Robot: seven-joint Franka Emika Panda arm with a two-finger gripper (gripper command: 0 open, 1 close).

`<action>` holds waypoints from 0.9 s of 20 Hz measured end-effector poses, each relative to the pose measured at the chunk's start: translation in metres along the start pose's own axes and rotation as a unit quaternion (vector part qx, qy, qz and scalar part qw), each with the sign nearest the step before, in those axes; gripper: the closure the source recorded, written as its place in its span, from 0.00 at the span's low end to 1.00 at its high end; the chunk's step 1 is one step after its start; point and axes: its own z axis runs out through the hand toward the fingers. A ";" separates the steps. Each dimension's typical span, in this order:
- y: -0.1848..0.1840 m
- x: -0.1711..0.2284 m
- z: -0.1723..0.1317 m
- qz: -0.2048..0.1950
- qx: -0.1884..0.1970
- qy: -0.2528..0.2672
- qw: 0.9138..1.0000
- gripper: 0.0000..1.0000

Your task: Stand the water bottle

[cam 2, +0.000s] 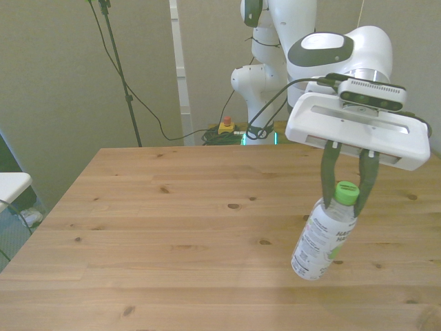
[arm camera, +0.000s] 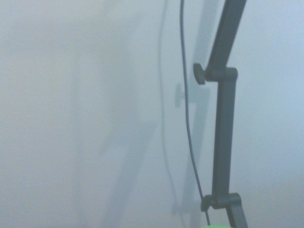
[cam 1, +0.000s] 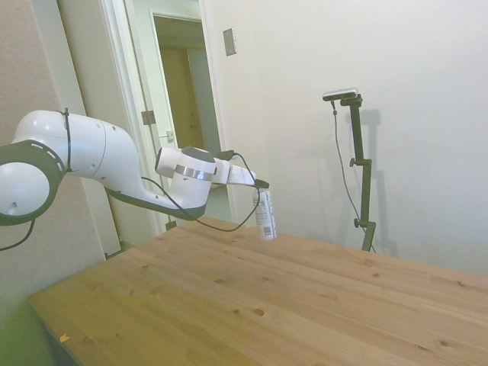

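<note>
Pretty plain room: pale wall [cam 1: 396, 91] behind the wooden table [cam 1: 252, 305], and off past the table's far corner a white-framed doorway [cam 1: 179, 91] stands open onto a dimmer hallway. Soft, even light everywhere.

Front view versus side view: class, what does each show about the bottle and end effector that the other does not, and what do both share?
Only the front view shows the green screw cap pinched between the white arm's end effector fingers, and the bottle leaning. Only the side view shows how close the base hangs to the wooden table; whether it touches is unclear. Both show the slim white-labelled plastic water bottle hanging cap-up from the end effector.
</note>
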 end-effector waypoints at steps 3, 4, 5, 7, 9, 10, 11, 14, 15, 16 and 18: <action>0.003 -0.013 0.003 0.007 0.007 0.002 1.000 1.00; 0.004 -0.015 0.004 0.010 0.010 0.003 1.000 1.00; 0.004 -0.016 0.005 0.013 0.014 0.004 1.000 1.00; 0.002 -0.018 0.003 0.018 0.027 0.007 0.999 1.00; -0.001 -0.022 0.000 0.022 0.041 0.009 0.999 1.00; -0.001 -0.026 -0.001 0.023 0.046 0.009 0.999 1.00; 0.000 -0.030 0.000 0.024 0.049 0.009 0.998 1.00; 0.006 -0.045 0.009 0.026 0.052 0.004 0.998 1.00; 0.008 -0.049 0.013 0.027 0.053 0.003 0.998 1.00; 0.010 -0.054 0.016 0.027 0.053 0.002 0.998 1.00; 0.012 -0.059 0.020 0.030 0.054 0.000 0.998 1.00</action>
